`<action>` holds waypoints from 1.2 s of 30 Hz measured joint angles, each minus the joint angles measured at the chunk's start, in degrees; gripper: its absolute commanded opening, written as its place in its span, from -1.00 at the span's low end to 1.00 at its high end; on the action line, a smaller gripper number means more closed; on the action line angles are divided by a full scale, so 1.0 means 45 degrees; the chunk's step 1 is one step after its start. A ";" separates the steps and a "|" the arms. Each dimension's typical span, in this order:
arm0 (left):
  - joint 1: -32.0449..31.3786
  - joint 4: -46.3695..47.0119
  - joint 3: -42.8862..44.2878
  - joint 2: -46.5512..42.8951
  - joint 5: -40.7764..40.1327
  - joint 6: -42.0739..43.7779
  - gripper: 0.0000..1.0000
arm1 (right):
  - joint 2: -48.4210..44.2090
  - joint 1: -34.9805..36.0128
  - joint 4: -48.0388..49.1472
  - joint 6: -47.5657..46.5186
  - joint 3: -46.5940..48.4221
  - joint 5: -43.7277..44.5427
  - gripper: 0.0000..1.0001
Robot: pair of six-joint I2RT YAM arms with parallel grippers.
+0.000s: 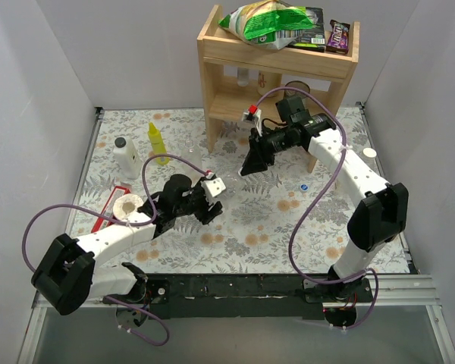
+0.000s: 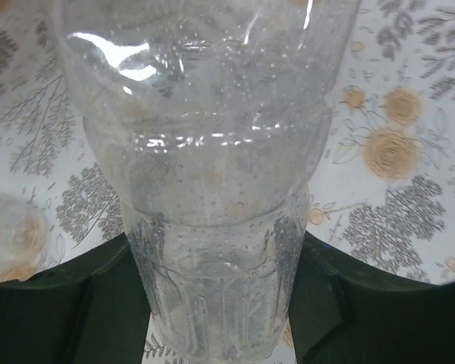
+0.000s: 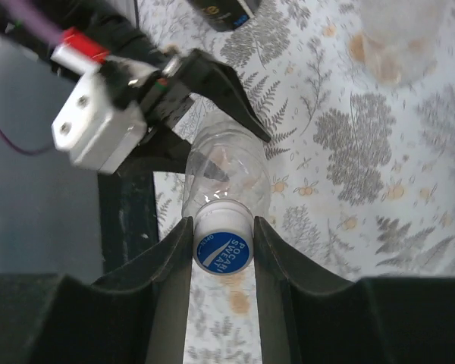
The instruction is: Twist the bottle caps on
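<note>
A clear bottle is gripped by the left end effector, just left of the middle of the floral counter. In the left wrist view the ribbed, narrower part of the bottle is seen pressed from both sides by the dark fingers, so this end effector is closed firmly on the bottle.

A white cap with a blue printed top is held in the right end effector, whose two fingers are drawn in narrowly against its sides. In the right wrist view the cap is seen right at the neck end of the same bottle. Whether it is seated on the thread cannot be told.

From above, the right end effector is seen just to the right of the left one and a little farther back, in front of the wooden shelf. A small blue cap lies on the counter to the right of both. A yellow squeeze bottle and a white bottle with a black cap stand at the far left.
</note>
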 measured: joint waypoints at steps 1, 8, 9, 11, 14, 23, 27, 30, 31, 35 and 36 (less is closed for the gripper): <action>-0.0282 0.0189 -0.0117 -0.0044 -0.0913 -0.0155 -1.00 | 0.0092 -0.0204 0.0845 0.1885 -0.0359 -0.0015 -0.97; -0.1209 0.0578 -0.0515 -0.0073 -0.4435 -0.0695 -1.00 | 0.1083 -0.0549 0.2331 0.7315 -0.0568 0.0491 -0.09; -0.1229 0.0593 -0.0515 -0.0073 -0.4614 -0.0772 -1.00 | 0.1146 -0.0622 0.2565 0.7563 -0.0539 0.0413 0.04; -0.1195 0.0588 -0.0510 -0.0194 -0.4517 -0.0923 -1.00 | 0.1156 -0.0782 0.2929 0.7796 -0.0539 -0.0117 0.21; -0.1059 0.0495 -0.0646 -0.1059 -0.3687 -0.1132 -1.00 | 0.0894 -0.1253 0.3764 0.7062 -0.0588 -0.1355 0.55; -0.0743 0.1205 -0.0801 -0.2730 -0.1175 -0.2380 -1.00 | -0.3925 -0.1617 1.1754 0.7470 -0.5761 -0.3521 0.64; -0.0714 0.1292 -0.0719 -0.2220 -0.0748 -0.2492 -1.00 | -0.3701 -0.1404 1.5057 0.9224 -0.6465 -0.4017 0.59; -0.0704 0.1384 -0.0719 -0.1982 -0.0510 -0.2540 -1.00 | -0.3269 -0.1307 1.6524 1.0316 -0.6722 -0.4274 0.54; -0.0704 0.1423 -0.0719 -0.1938 -0.0466 -0.2545 -1.00 | -0.3133 -0.1268 1.6917 1.0603 -0.6722 -0.4308 0.51; -0.0704 0.1559 -0.0695 -0.1836 -0.0355 -0.2550 -1.00 | -0.2943 -0.1088 1.7952 1.1400 -0.6747 -0.4405 0.42; -0.0704 0.1574 -0.0695 -0.1836 -0.0340 -0.2550 -1.00 | -0.2939 -0.1083 1.8093 1.1492 -0.6751 -0.4449 0.42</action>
